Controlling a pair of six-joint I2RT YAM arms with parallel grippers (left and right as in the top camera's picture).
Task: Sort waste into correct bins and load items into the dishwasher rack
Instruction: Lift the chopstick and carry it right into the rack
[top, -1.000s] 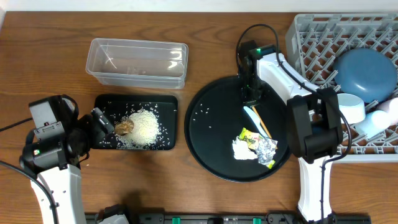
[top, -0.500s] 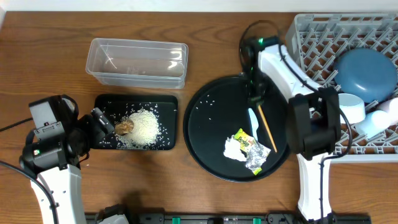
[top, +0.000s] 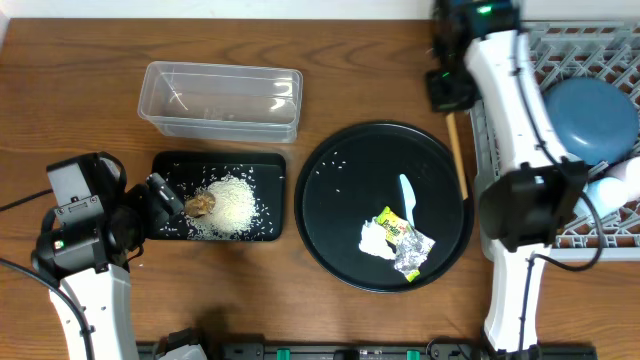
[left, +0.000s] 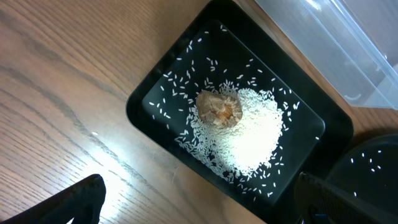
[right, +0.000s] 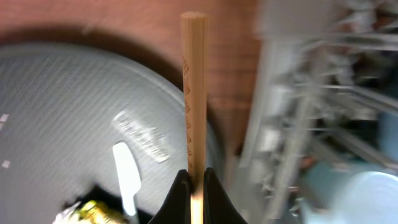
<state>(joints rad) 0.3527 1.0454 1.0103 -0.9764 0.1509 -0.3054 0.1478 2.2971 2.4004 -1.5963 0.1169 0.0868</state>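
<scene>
At the bottom centre of the right wrist view the right claw (right: 191, 182) is closed on the near end of the stick (right: 194, 93). The stick points away over the gap between the round tray (right: 56, 106) and the rack (right: 323, 112). It looks light, stiff and smooth, so I judge that a pinch at one end lets it swing or slip, and a hold nearer the middle would be steadier. The left claw (left: 199, 186) is wide open and empty beside the rice (left: 249, 137), at the left edge of the black tray (left: 138, 111).
</scene>
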